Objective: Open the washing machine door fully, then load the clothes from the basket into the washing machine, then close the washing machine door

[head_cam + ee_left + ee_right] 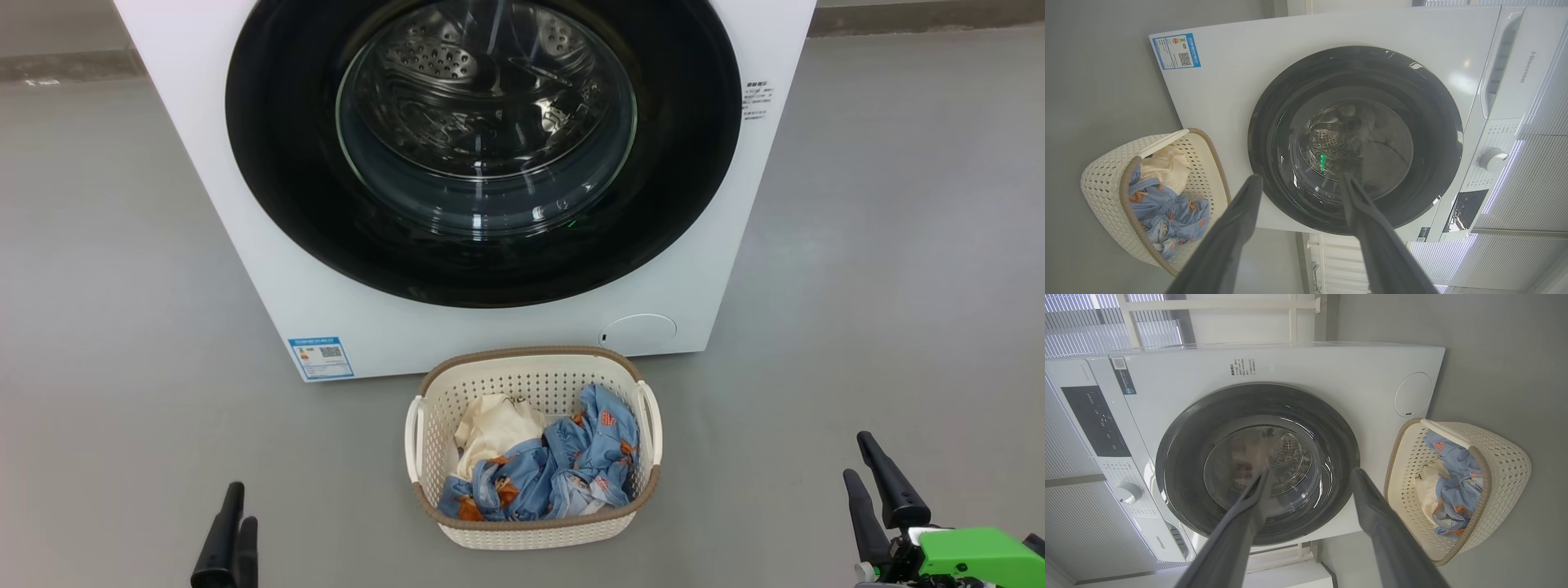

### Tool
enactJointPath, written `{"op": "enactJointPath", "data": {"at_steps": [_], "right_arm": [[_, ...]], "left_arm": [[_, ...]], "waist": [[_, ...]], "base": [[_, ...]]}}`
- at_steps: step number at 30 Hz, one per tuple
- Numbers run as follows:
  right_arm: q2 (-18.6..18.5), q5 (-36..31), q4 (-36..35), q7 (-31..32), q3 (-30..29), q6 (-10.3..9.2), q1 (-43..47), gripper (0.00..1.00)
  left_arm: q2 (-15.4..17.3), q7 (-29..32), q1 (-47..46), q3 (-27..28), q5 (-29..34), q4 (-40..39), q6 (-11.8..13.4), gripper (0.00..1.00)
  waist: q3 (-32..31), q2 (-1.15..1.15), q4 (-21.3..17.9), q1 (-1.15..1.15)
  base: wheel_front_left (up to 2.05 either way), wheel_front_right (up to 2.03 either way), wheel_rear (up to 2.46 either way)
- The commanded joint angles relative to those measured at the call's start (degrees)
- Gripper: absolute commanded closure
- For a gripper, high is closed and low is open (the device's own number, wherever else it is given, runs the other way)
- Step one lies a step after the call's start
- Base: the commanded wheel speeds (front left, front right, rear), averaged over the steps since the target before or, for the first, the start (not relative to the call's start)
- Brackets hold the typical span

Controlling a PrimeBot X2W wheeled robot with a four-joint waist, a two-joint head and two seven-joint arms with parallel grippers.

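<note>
Left tool [241,505] and right tool [857,456] are hovering spread, empty, at lower corners; basket [531,535] of clothes [563,465] is sitting below the shut washing machine door [486,139].

Black-rimmed washing machine door [273,171] shut; clothes [563,469] heaped in basket [522,535] before it.

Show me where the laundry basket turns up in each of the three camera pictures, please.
Head view: the basket is at bottom centre, its opening facing up.
Left wrist view: the basket is at lower left, turned sideways in the picture.
Right wrist view: the basket is at the right side, also turned sideways.
Shared landmark: the washing machine door, round and black-rimmed, is right next to the basket in all three.
</note>
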Motion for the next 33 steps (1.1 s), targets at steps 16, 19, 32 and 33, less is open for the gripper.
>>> {"op": "enactJointPath", "data": {"at_steps": [16,19,32,33], "right_arm": [[-0.7,-1.0,-3.7,-2.8,2.5,0.10,-3.1,0.00],[-0.8,-1.4,-4.1,-3.3,3.2,0.10,-3.5,0.00],[-1.6,-4.2,-6.2,-5.5,6.1,0.13,-5.1,0.00],[-1.6,-4.6,-6.3,-5.7,6.2,0.14,-5.2,0.00]], "left_arm": [[1.1,-1.0,-2.8,-0.1,0.7,-3.0,-0.1,0.00],[1.4,-1.3,-3.0,-0.3,1.1,-3.4,-0.1,0.00],[3.0,-3.6,-3.9,-2.0,3.4,-5.2,-0.1,0.00],[3.3,-3.9,-4.0,-2.2,3.8,-5.4,-0.1,0.00]], "waist": [[0.1,0.00,0.3,-0.01],[0.2,0.00,0.4,-0.01],[0.4,0.00,0.8,-0.01],[0.4,0.00,0.8,-0.01]], "base": [[0.00,0.00,0.00],[0.00,0.00,0.00],[0.00,0.00,0.00],[0.00,0.00,0.00]]}}
